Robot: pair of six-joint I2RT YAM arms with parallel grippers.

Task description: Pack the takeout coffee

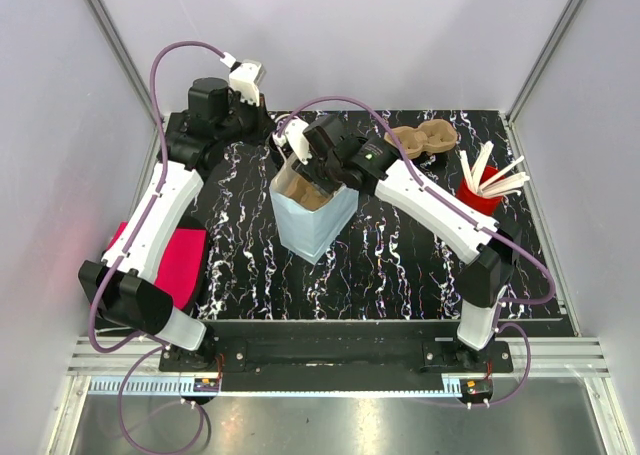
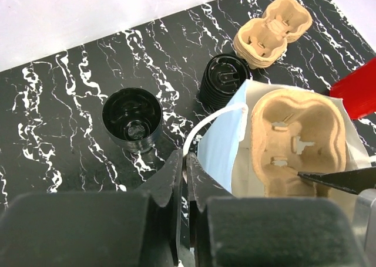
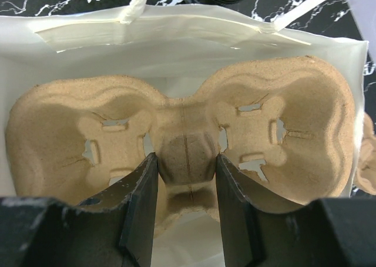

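A light blue paper bag (image 1: 318,223) stands open in the middle of the marbled table. Inside it sits a tan pulp cup carrier (image 3: 282,126) with two cup wells. My right gripper (image 3: 186,161) reaches down into the bag, and its jaws clamp the carrier's raised centre ridge. My left gripper (image 2: 187,156) is at the bag's far left corner, shut on the thin white handle (image 2: 205,121). Two black ribbed cups (image 2: 132,119) (image 2: 223,78) stand on the table just beyond the bag.
A stack of spare pulp carriers (image 1: 425,138) lies at the back right. A red holder (image 1: 480,197) of wooden stirrers stands near the right edge. A pink cloth (image 1: 180,260) lies under the left arm. Walls enclose the table on three sides.
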